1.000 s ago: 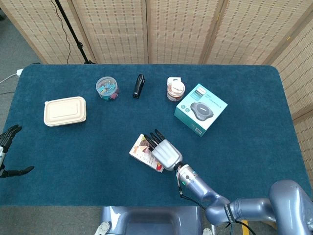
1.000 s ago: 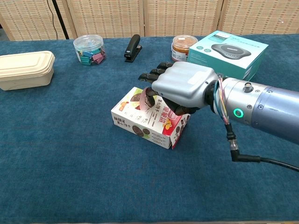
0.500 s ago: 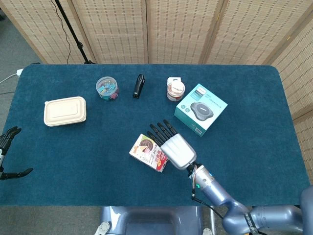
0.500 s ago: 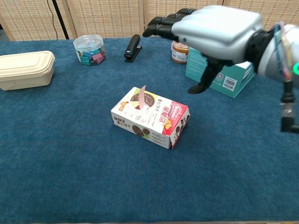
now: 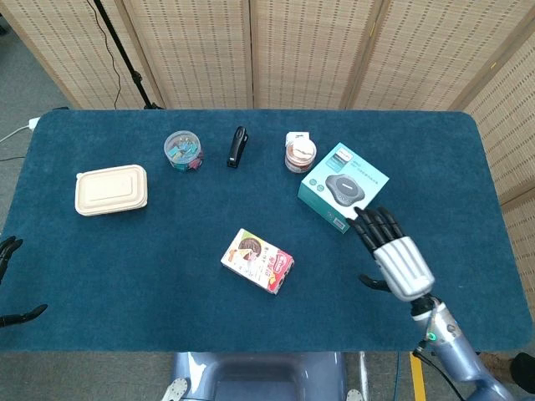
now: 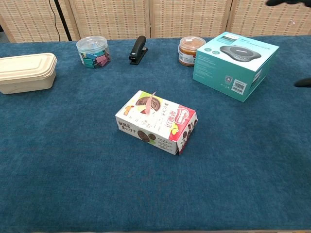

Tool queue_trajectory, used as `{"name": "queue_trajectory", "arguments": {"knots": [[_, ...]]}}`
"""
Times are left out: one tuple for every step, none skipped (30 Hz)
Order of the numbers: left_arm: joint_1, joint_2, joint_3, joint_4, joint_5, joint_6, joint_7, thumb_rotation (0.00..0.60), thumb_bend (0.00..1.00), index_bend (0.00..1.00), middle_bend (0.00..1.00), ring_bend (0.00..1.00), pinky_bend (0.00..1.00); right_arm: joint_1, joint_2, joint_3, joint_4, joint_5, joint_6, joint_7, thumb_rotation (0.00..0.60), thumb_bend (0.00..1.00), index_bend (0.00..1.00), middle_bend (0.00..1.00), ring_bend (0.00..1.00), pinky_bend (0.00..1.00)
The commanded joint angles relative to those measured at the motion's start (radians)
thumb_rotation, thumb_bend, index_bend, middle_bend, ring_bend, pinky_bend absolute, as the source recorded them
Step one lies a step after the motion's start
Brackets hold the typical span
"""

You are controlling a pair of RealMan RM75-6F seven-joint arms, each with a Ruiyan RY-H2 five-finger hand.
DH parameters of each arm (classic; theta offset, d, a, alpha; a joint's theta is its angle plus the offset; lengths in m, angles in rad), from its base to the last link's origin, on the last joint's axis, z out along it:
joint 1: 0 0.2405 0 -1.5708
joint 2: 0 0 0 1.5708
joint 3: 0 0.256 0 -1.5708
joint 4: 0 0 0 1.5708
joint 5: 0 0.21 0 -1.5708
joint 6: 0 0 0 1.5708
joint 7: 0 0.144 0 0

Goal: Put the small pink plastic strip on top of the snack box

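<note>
The snack box (image 6: 156,122) lies flat in the middle of the blue table, also seen from above as the snack box (image 5: 257,261). The small pink plastic strip (image 6: 150,102) rests on its top face, one end curling upward. My right hand (image 5: 392,254) hovers well to the right of the box, fingers spread and holding nothing; only dark fingertips (image 6: 304,83) show at the chest view's right edge. My left hand (image 5: 8,247) shows only as dark fingers at the far left edge, off the table; how it is held is unclear.
A teal product box (image 6: 235,64) stands at the back right, close to my right hand. An orange-lidded jar (image 6: 187,50), a black stapler (image 6: 137,49), a clear tub of clips (image 6: 93,51) and a beige lunch container (image 6: 25,72) line the back and left.
My right hand has let go of the pink strip, lifted off the snack box and swung away to the right. The strip stays on the box top.
</note>
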Motion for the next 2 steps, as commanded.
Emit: {"name": "queue_trajectory", "arguments": {"knots": [[0.004, -0.006, -0.001, 0.007, -0.003, 0.004, 0.006, 0.6, 0.0, 0.0, 0.0, 0.0, 0.0, -0.088, -0.009, -0.038, 0.115, -0.045, 0.069, 0.101, 0.6, 0.0, 0.0, 0.0, 0.0, 0.0], [0.004, -0.007, -0.002, 0.008, -0.003, 0.003, 0.008, 0.6, 0.0, 0.0, 0.0, 0.0, 0.0, -0.098, -0.017, -0.039, 0.135, -0.049, 0.074, 0.112, 0.6, 0.0, 0.0, 0.0, 0.0, 0.0]]}}
